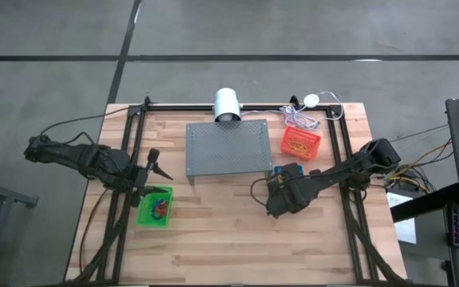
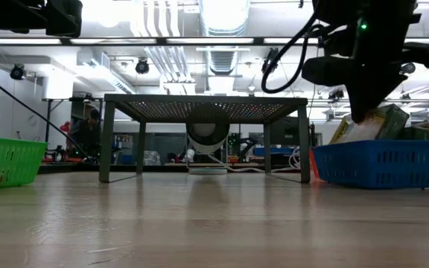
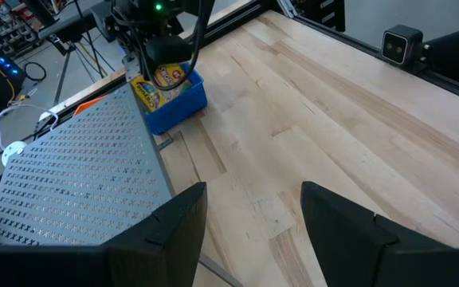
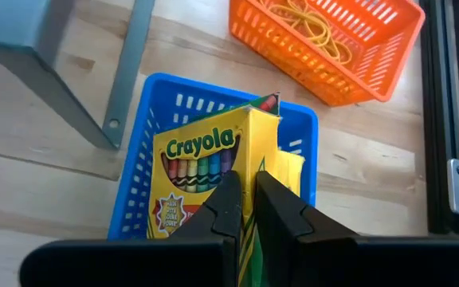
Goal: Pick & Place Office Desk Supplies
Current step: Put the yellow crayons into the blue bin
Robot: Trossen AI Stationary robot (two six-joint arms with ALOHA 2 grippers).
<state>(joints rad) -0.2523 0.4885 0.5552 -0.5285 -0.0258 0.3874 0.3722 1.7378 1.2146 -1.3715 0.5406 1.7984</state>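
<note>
A green-and-yellow crayon box [image 4: 204, 163] stands in the blue mesh basket [image 4: 146, 151], right of the grey perforated stand [image 1: 228, 147]. My right gripper [image 4: 245, 209] is above the basket, shut on the box. In the low view the box [image 2: 365, 126] sticks up tilted above the basket's rim [image 2: 378, 160]. Tan rubber bands [image 4: 309, 24] lie in the orange basket [image 1: 301, 142]. Red and blue bands [image 1: 159, 207] lie in the green basket [image 1: 154, 206]. My left gripper [image 3: 253, 215] is open and empty, above the table just beyond the green basket. My right gripper pinches the crayon box near its upper corner edge [image 4: 249, 171] between its two fingers. The gap between them is narrow. The fingers come from above, slanting down. The box stands tilted inside the blue basket; its lower end is hidden by the basket wall.
The grey stand [image 3: 78, 175] fills the table's far middle, with a white cylinder [image 1: 227, 104] behind it. Black frame rails [image 1: 341, 135] run along the table's sides. Bare wood lies toward the near edge [image 1: 229, 239].
</note>
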